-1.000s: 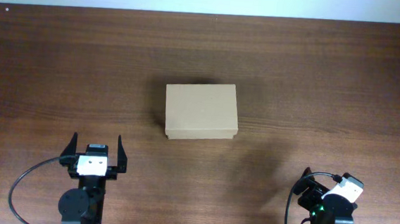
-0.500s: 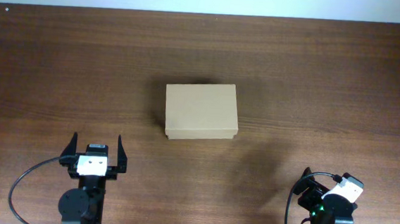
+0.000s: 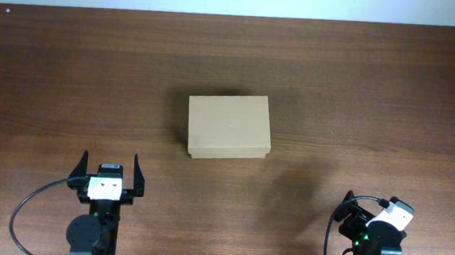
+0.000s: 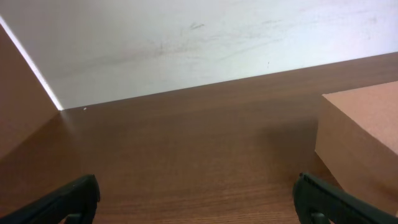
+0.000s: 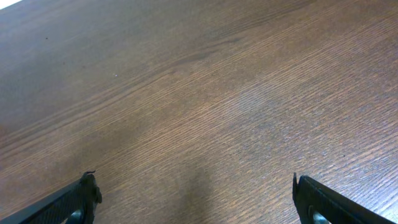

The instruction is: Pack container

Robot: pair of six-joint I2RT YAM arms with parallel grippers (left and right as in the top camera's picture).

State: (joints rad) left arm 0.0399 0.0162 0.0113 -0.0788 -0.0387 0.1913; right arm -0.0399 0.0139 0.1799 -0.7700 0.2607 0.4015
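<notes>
The container (image 3: 228, 126) is a plain tan cardboard box with its lid closed, lying at the middle of the dark wooden table. In the left wrist view its corner (image 4: 367, 134) shows at the right edge. My left gripper (image 3: 109, 166) is open and empty near the front left edge, apart from the box; its fingertips (image 4: 199, 199) frame bare wood. My right gripper (image 3: 364, 208) is open and empty at the front right; its wrist view (image 5: 196, 199) shows only tabletop. No tape rolls are in view.
The wooden table (image 3: 375, 90) runs back to a white wall (image 4: 186, 43). A black cable (image 3: 29, 206) loops beside the left arm's base.
</notes>
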